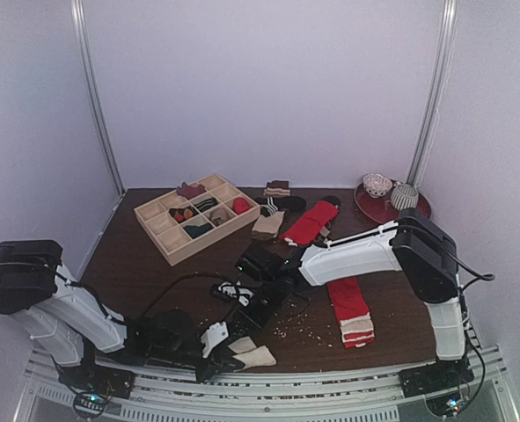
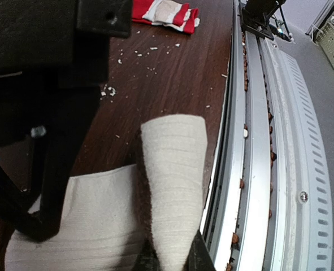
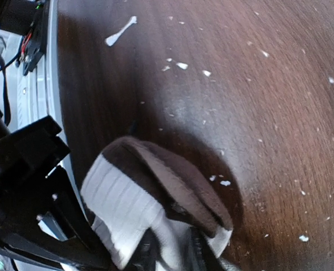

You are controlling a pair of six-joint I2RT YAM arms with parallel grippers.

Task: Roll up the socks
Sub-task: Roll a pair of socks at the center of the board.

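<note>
At the near edge of the table (image 1: 145, 272), left of centre, the left gripper (image 2: 171, 257) is pinching one end of the cream sock (image 2: 172, 169) while the right gripper (image 3: 169, 253) is clamping its brown-banded end. The red striped sock (image 1: 352, 309) is lying flat to the right, well apart.

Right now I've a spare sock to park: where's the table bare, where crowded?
Bare: table between the wooden tray and left arm, and the crumb-strewn patch between the cream sock and red striped sock. Crowded: the middle, where left tool and right tool grip the cream sock, and the back by the plain red sock and red plate.
</note>
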